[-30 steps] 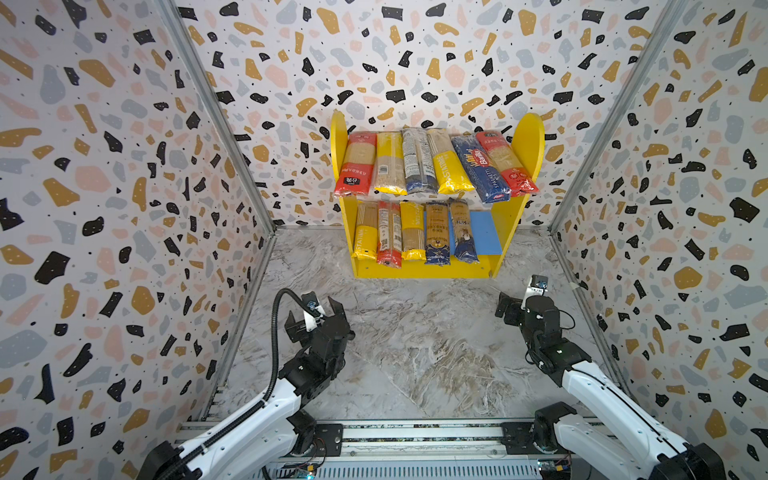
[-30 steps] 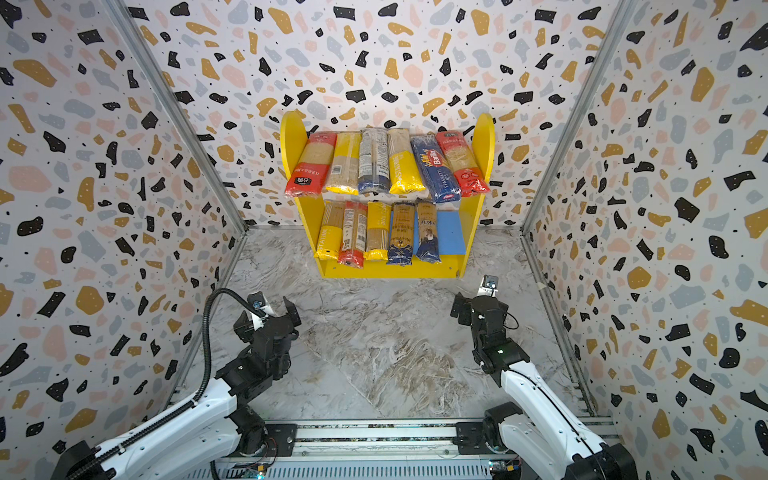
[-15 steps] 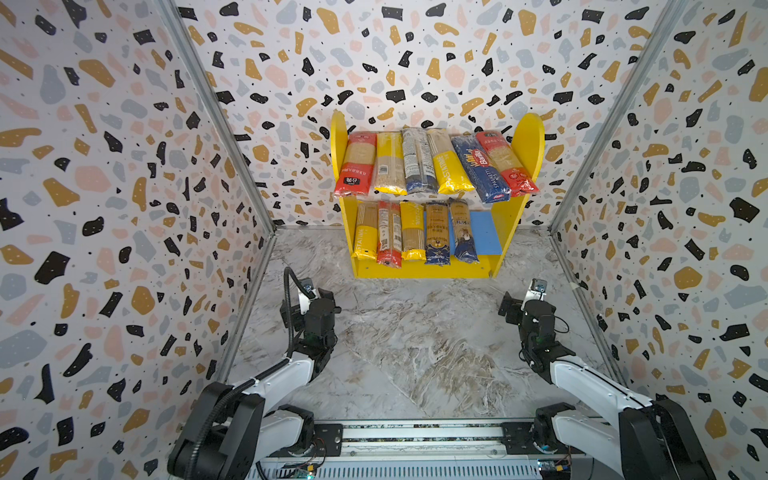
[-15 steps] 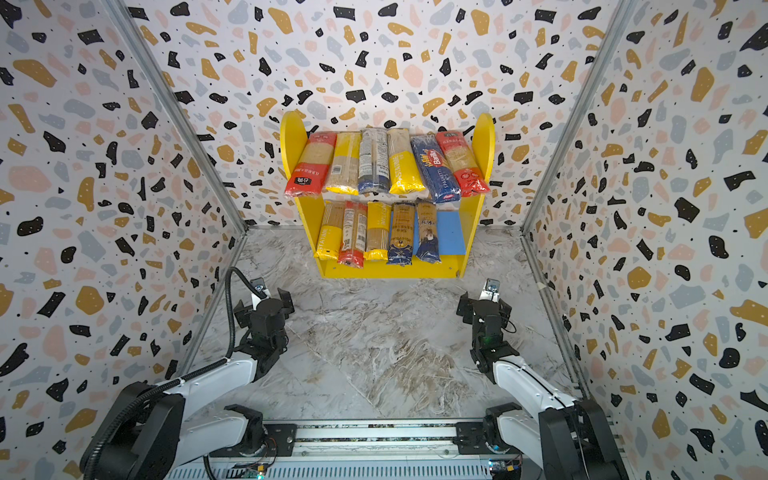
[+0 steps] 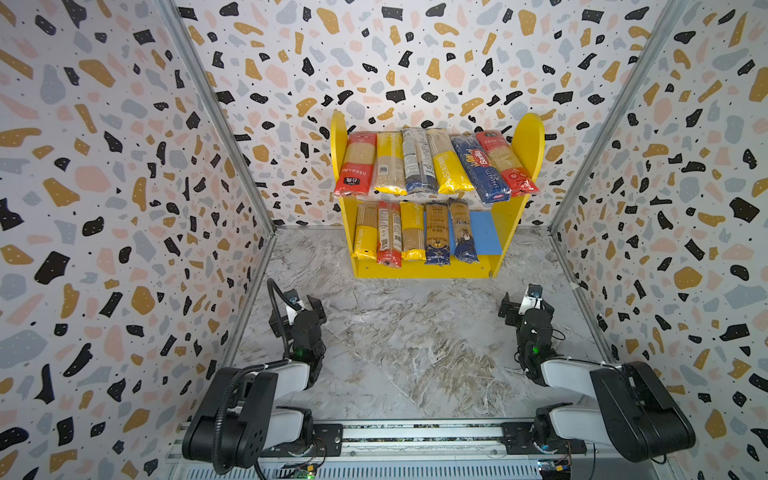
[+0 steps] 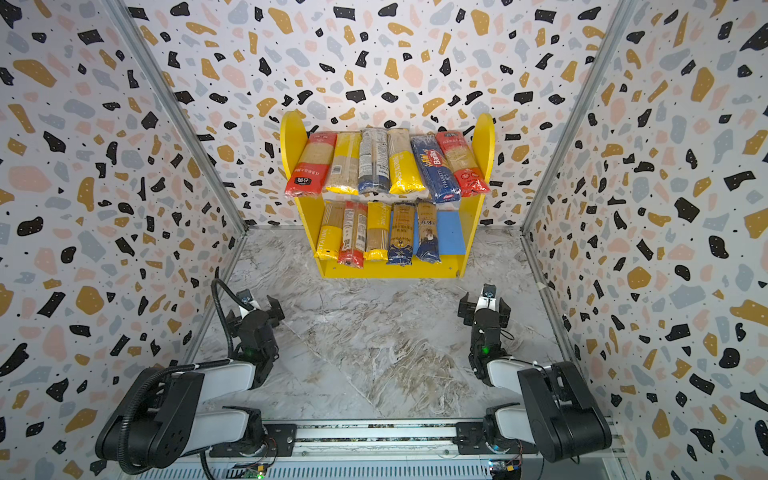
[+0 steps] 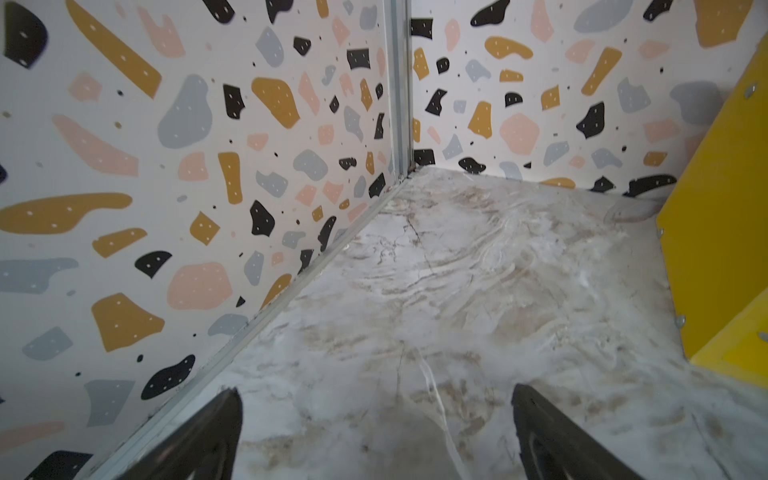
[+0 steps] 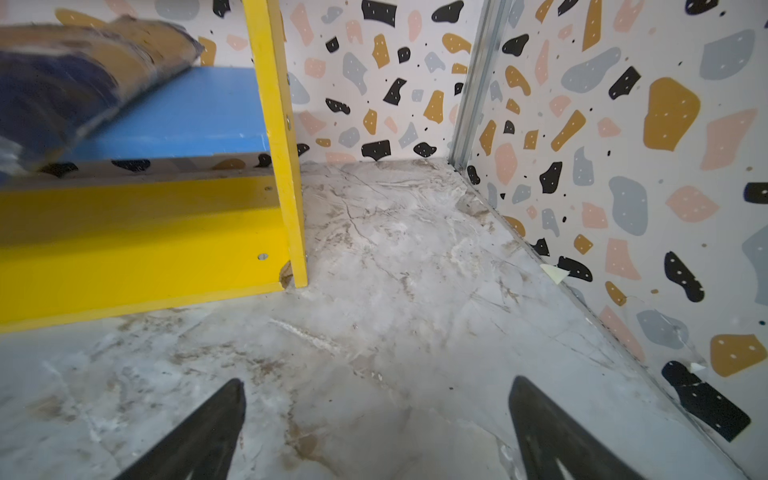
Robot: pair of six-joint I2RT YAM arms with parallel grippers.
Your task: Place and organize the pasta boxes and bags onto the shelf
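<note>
Both pincers are released, jaws spread wide with nothing between them. The left pincer (image 5: pixel 297 308) hangs low over the marble floor (image 5: pixel 407 345), close to the left wall (image 5: pixel 124 249). In the left wrist view only bare floor lies between its dark fingers (image 7: pixel 216 432), and the yellow side of the shelf (image 5: pixel 419 271) stands ahead of it, off toward the other arm. The right pincer (image 5: pixel 525 306) hangs low near the right wall (image 5: pixel 665 249), just as empty. In the right wrist view the shelf's front corner stands ahead of it, toward the left arm.

The pasta bags (image 5: pixel 446 166) all lie on the shelf, well ahead of both pincers and midway between them. Six lie side by side on the upper level, a red one at each end. Five lie on the blue lower board (image 5: pixel 486 232), packed toward the left pincer's side; the stretch nearer the right pincer is bare. The bags' near ends overhang the front edges, pointing back toward the pincers.
</note>
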